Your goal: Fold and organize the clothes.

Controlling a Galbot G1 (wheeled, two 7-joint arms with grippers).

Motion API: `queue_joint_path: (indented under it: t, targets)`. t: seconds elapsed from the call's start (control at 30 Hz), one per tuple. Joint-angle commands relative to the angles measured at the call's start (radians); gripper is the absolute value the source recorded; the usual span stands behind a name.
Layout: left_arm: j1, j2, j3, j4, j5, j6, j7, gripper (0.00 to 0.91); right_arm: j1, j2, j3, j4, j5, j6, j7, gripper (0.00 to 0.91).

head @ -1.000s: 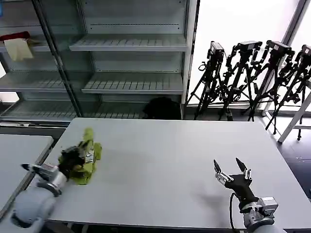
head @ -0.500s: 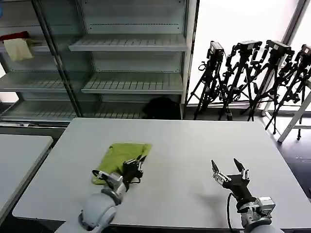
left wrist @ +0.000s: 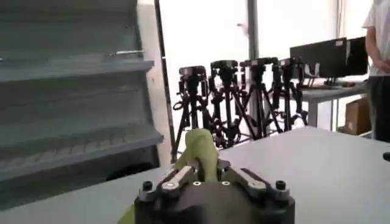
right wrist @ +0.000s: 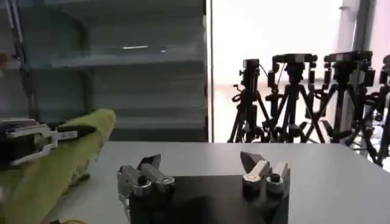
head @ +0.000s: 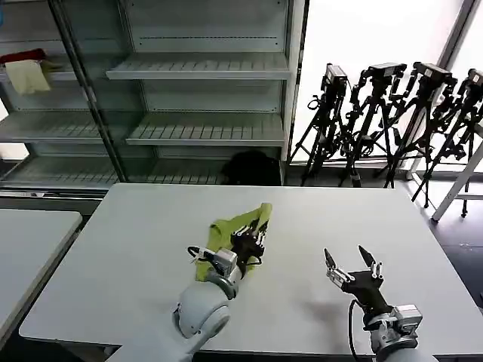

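Head view first, reading from my left. Far out at ten o'clock, a cream cloth (head: pixel 28 75) and a red cloth (head: pixel 24 55) sit on a shelf of the grey rack (head: pixel 198 72). A black bundle (head: pixel 251 167) lies on the floor at twelve o'clock, beyond the far edge of the white table (head: pixel 151 226).

Near the table's middle my left gripper (head: pixel 248 243) is clamped on the lime-green T-shirt (head: pixel 226 230). The shirt hangs in a broad sheet. One end trails on the tabletop towards seven o'clock from my fingers, and the other end rises past them towards one o'clock. My left wrist view shows the same hold: the left gripper (left wrist: pixel 207 178) has its fingers drawn together with a fold of green fabric (left wrist: pixel 201 155) standing up between them.

At four o'clock from the shirt, well apart from it, my right gripper (head: pixel 352 264) hovers well above the table with its fingers spread wide and nothing in them. In my right wrist view the right gripper (right wrist: pixel 204 170) shows that same wide gap, and the shirt (right wrist: pixel 58 158) and my left gripper (right wrist: pixel 67 135) appear off to one side.

Black tripods (head: pixel 392 113) stand on the floor at two o'clock.
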Motion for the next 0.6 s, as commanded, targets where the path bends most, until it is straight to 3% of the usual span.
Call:
queue_joint_path:
  t: [0.03,0.2,0.37,0.5,0.6]
  targets:
    - [-0.092,-0.02,0.072,-0.099,-0.011,0.008,-0.088,0.907,0.019,0.002,-0.015,-0.004,-0.005,-0.021,-0.004,0.907]
    - [-0.109,-0.008,0.016,-0.124,-0.027,0.004,-0.1,0.907,0.044,0.005,-0.033,-0.007,-0.007,-0.044,-0.017,0.907]
    - [0.008,0.066,-0.09,-0.191,-0.02,0.034,-0.053,0.907,0.106,0.006,-0.074,-0.033,0.005,-0.095,-0.044,0.907]
    - [0.188,0.166,-0.251,-0.268,0.046,0.056,0.03,0.907,0.187,-0.002,-0.135,-0.053,0.079,-0.203,-0.066,0.907]
    - [0.338,0.207,-0.323,-0.348,0.073,0.05,0.051,0.907,0.27,0.018,-0.198,-0.094,0.08,-0.291,-0.039,0.907]
